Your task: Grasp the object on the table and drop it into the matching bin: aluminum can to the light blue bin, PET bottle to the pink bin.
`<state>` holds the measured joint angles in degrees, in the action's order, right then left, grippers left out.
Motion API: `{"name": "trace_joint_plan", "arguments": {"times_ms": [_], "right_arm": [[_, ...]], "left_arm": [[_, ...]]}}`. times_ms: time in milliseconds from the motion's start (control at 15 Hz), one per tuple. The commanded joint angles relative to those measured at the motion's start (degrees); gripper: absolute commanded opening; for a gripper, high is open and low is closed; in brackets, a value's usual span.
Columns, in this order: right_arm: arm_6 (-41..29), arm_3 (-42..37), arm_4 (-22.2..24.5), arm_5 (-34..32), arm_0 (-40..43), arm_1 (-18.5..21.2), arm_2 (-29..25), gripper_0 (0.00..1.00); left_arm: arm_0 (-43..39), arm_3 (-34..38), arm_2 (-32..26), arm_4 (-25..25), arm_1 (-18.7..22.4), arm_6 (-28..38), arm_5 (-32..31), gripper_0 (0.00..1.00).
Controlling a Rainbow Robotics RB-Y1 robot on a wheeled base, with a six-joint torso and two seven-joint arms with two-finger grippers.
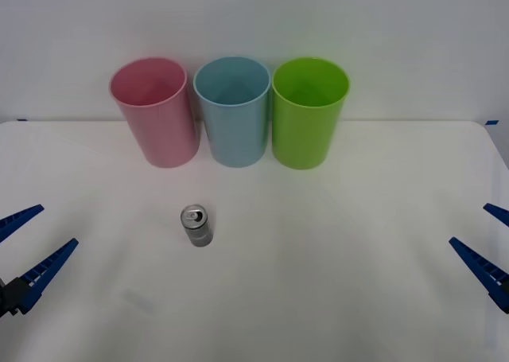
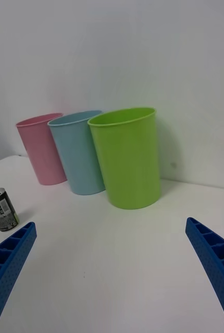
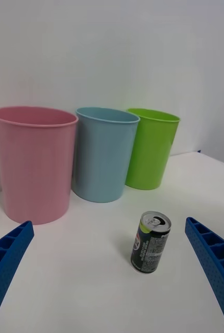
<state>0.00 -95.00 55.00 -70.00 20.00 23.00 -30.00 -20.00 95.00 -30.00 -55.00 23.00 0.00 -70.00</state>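
A small silver-grey aluminum can (image 1: 196, 225) (image 3: 150, 242) (image 2: 1, 209) stands upright on the white table (image 1: 334, 282), left of centre and in front of the bins. The pink bin (image 1: 154, 110) (image 3: 35, 161) (image 2: 41, 148) and the light blue bin (image 1: 233, 109) (image 3: 102, 152) (image 2: 79, 151) stand side by side at the back. My left gripper (image 1: 24, 251) (image 3: 109, 283) hangs open at the left edge, well apart from the can. Open too, my right gripper (image 1: 491, 247) (image 2: 109, 283) waits at the right edge, far from the can.
A lime green bin (image 1: 308, 110) (image 3: 151, 147) (image 2: 127, 156) stands right of the light blue one, the three bins nearly touching in a row. A white wall rises just behind them. Bare table surface spreads around the can.
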Motion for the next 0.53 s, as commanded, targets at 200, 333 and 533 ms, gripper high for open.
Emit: {"name": "trace_joint_plan", "arguments": {"times_ms": [200,333,533], "right_arm": [[0.00,0.00,0.00,0.00,0.00,0.00,0.00,1.00],[0.00,0.00,0.00,0.00,0.00,0.00,0.00,1.00],[0.00,0.00,0.00,0.00,0.00,0.00,0.00,1.00]], "left_arm": [[0.31,0.36,0.20,0.07,-1.03,-0.35,0.04,1.00],[-1.18,3.87,1.26,0.07,-0.76,-0.53,2.58,1.00],[-2.77,4.75,1.44,0.51,-0.06,-1.41,3.38,1.00]]}}
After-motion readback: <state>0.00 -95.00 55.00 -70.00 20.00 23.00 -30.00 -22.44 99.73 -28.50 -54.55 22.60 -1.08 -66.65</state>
